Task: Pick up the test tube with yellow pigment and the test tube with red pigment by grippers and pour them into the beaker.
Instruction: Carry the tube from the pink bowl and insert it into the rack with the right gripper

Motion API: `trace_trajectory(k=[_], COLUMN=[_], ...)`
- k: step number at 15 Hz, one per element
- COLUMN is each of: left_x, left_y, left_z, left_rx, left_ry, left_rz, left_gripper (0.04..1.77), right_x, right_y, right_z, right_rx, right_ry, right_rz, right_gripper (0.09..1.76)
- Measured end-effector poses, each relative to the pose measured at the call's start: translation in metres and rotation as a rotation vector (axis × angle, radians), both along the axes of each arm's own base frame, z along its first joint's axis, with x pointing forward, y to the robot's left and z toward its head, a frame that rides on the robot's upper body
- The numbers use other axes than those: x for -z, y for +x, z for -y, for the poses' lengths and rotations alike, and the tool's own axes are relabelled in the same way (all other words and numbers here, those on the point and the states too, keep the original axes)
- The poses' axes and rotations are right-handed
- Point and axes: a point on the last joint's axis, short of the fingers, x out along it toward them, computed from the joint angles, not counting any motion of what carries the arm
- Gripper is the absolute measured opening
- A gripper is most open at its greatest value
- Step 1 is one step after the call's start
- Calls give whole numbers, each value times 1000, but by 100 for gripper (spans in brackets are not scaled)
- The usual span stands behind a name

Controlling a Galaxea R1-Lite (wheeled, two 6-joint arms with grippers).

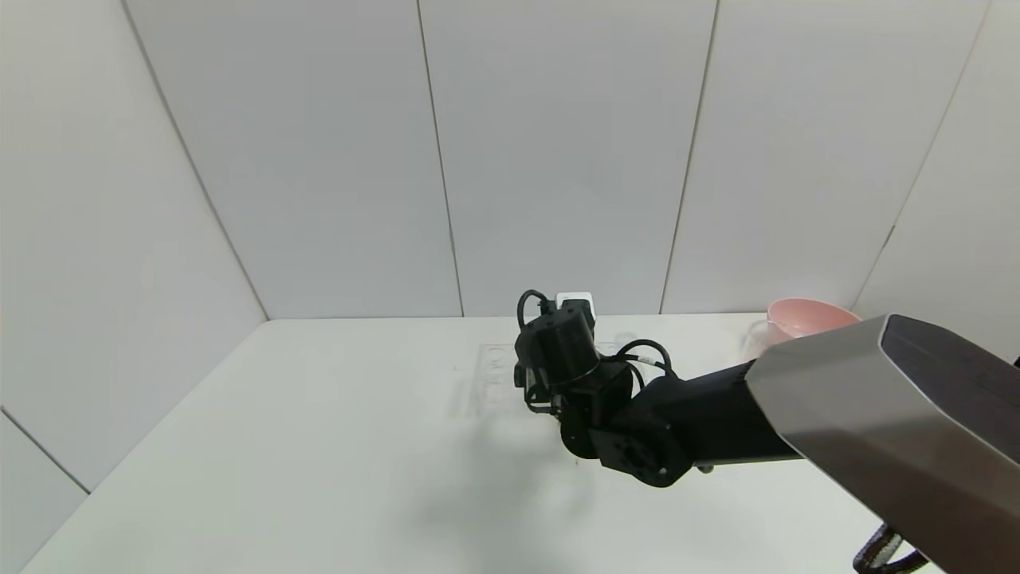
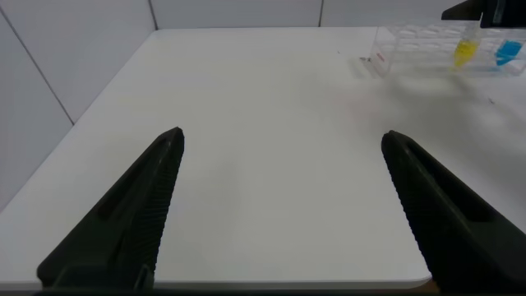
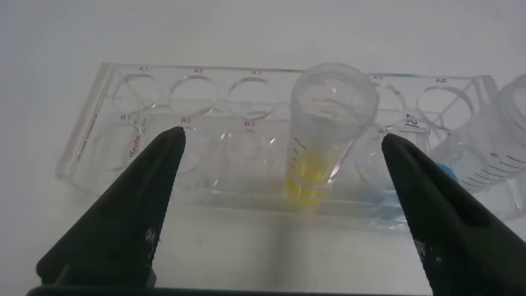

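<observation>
1. My right end effector [image 3: 279,205] is wide open, holding nothing, right in front of the test tube with yellow pigment [image 3: 320,136].
2. That tube stands in the clear rack [image 3: 99,140].
3. My left end effector [image 2: 283,214] is wide open too, far from the rack, over the counter [image 2: 271,107].

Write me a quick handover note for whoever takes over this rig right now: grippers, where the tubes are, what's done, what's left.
Right gripper: jaws open, hovering just in front of the clear rack, lined up on the yellow tube, not touching it.
Left gripper: jaws open, empty, high over bare table, away from the rack.
Yellow tube stands upright in the rack; a tube with blue liquid sits beside it. Red tube not visible in any view. Pink bowl at the table's far right.
Done: approach only.
Left: grasp the yellow tube, pour, then the red one.
</observation>
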Motion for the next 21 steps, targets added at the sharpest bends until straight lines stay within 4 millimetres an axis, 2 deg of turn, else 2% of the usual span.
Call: trace_trajectory(k=[7,19,20,21], left_x=[0,0,0,0], left_y=[0,0,0,0], left_z=[0,0,0,0], left_rx=[0,0,0,0], left_ry=[0,0,0,0], left_rz=[0,0,0,0], left_gripper=[172,172,172,172], right_x=[2,8,9,10], right_y=[24,26,25,25], right_z=[8,10,10,10], right_rx=[23,24,23,22], right_ry=[-35,-42,-46,-48], right_rz=[25,13,9,7], right_gripper=[171,171,163,145])
